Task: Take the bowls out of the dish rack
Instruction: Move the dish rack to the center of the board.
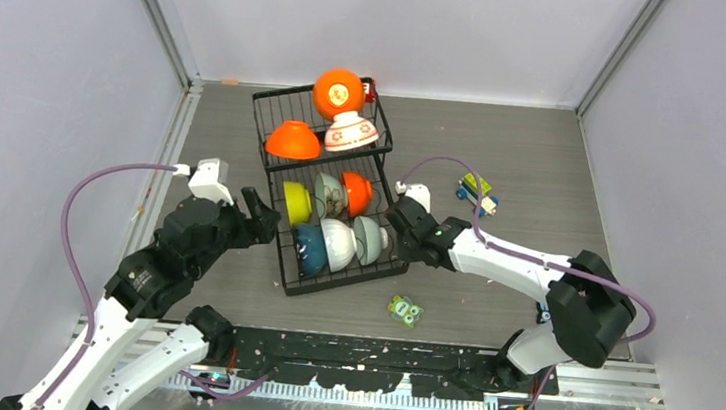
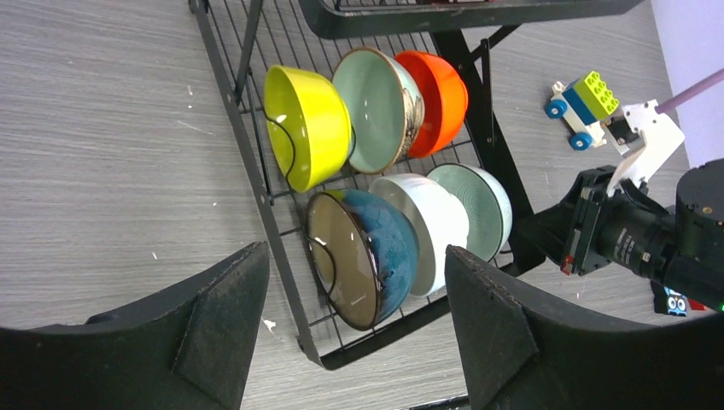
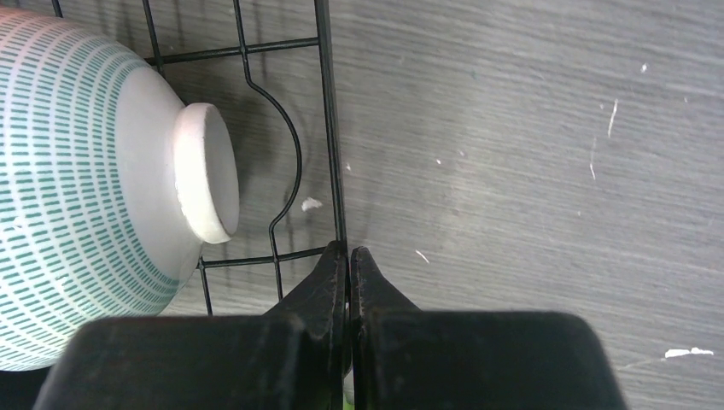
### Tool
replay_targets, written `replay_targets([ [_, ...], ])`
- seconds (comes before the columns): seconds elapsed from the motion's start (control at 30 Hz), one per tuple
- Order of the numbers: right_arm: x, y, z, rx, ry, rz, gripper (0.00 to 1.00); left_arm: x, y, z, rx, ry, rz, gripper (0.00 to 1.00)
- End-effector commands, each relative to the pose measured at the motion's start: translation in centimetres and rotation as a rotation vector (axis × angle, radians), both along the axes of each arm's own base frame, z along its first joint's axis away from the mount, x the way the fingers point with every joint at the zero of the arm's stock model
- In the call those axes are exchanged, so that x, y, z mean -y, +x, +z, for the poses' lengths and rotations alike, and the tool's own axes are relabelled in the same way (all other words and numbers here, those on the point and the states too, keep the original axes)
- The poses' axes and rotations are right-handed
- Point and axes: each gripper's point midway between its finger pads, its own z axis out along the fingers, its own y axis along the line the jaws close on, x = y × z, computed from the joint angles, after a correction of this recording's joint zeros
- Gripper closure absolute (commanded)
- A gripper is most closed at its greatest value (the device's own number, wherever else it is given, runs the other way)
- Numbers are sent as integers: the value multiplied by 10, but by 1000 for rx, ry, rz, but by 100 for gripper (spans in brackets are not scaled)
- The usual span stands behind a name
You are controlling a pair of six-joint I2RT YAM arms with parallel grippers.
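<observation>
A grey wood-grain table [image 1: 544,162] sits boxed in by pale walls [image 1: 397,17], with metal posts in the far corners. The dish rack [image 1: 342,278] stands at the centre of the top view. Its upper section holds two orange bowls [image 1: 339,92] and a floral white bowl [image 1: 351,132]. The lower section carries a lime bowl [image 1: 296,202], a mint bowl [image 1: 328,197], another orange bowl [image 1: 356,192], a teal bowl [image 1: 311,247], a white bowl [image 1: 338,244] and a striped bowl [image 1: 368,239], all on edge.

The left gripper [image 1: 259,217] waits just left of the rack, fingers spread wide and empty. The right gripper [image 1: 392,230] sits at the rack's right edge, its fingers pressed together.

The left wrist view shows the teal bowl's brown inside, low centre between the spread fingers. The right wrist view shows the closed tips meeting the rack's edge wire, though I cannot tell whether the wire is nipped. A toy car [image 1: 476,192] lies right of the rack and a green figure [image 1: 405,311] off its front right corner
</observation>
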Motion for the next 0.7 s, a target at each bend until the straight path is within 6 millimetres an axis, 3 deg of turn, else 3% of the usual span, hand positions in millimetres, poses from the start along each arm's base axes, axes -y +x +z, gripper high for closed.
replay_targets([
  [0.0,41,-1,13,54,-46,-158,99,9,10,26,89,-43,-25,23],
  [0.17,46,-10,15,52,-19,-165,99,22,6,22,81,-73,-89,19],
  [0.33,44,-10,30,71,24,-157,99,26,1,12,57,-84,-116,14],
  [0.4,41,-10,38,79,50,-149,88,26,-1,10,51,-87,-120,12],
  [0.53,35,-10,58,97,101,-134,47,28,-5,10,47,-98,-139,9],
  [0.57,33,-10,63,99,117,-132,40,30,-6,9,45,-101,-149,2],
  [0.67,28,-10,81,114,165,-127,23,36,-9,10,43,-109,-191,0],
])
